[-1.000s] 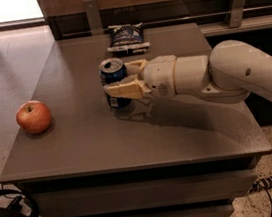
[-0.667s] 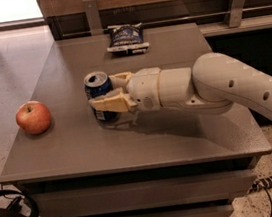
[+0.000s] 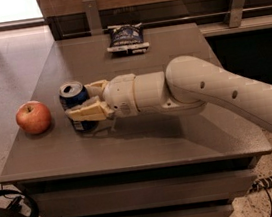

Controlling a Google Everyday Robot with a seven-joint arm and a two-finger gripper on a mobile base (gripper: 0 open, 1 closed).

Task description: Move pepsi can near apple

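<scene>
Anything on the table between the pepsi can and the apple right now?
Nothing visible. The claw grips the pepsi can beside the apple, with only bare table between them. The snack bag lies at the far edge.

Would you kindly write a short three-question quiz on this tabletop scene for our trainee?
1. True or false: the gripper is shut on the pepsi can.
2. The apple and the can are: A touching, B apart, C stacked.
3. What lies at the far edge of the table?
Key: 1 true; 2 B; 3 the snack bag.
</scene>
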